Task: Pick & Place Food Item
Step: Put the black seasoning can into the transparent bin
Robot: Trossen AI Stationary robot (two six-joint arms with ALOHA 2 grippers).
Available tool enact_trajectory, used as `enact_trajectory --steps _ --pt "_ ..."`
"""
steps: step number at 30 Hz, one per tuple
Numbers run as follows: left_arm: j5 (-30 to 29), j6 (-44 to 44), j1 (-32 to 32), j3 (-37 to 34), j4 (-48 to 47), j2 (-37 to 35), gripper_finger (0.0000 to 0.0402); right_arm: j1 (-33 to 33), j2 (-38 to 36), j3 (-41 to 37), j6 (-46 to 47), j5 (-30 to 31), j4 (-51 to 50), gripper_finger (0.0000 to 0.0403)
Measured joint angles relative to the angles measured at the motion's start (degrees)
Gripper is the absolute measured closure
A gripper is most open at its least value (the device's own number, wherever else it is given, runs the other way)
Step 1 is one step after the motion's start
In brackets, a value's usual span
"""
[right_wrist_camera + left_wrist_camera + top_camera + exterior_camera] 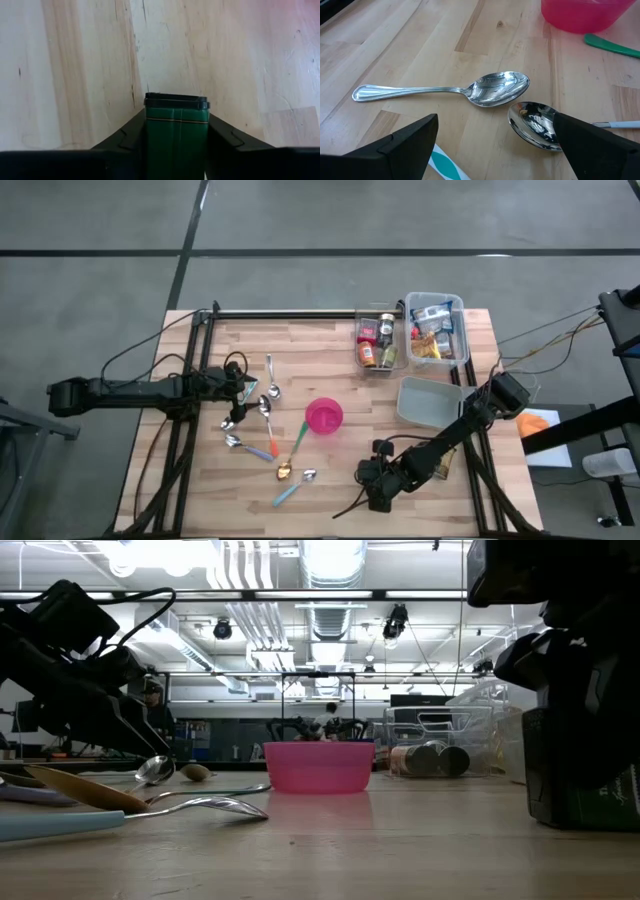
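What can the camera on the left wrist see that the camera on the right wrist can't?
Only the left wrist view shows two metal spoons: a whole spoon and the bowl of a second spoon beside it, plus the edge of the pink bowl, a green handle and the left gripper, jaws wide apart over the spoons.

Only the right wrist view shows a dark green tin with the right gripper closed around its sides.

Both show the wooden table.

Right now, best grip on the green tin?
Across its two flat side walls, coming straight down from above. The green tin is a narrow upright box on the table, and the right gripper already brackets those walls with a finger on each.
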Motion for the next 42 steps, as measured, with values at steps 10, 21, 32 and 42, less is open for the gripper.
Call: enact_trajectory --steps 10,21,32,42 --pt "0.0 0.0 0.0 0.0 0.0 0.0 0.0006 0.0 0.0 0.0 0.1 0.0 -0.1 0.0278" --pt "0.0 0.0 0.0 0.0 0.0 0.0 0.0006 0.0 0.0 0.0 0.0 0.1 -0.2 0.0273" --pt "0.0 0.0 0.0 0.0 0.0 0.0 0.0006 0.0 0.0 0.0 0.0 1.5 -0.5 0.0268" --pt "0.0 0.0 0.0 0.0 0.0 0.0 0.0006 0.0 -3.7 0.1 0.0 10.9 -2.2 0.0267"
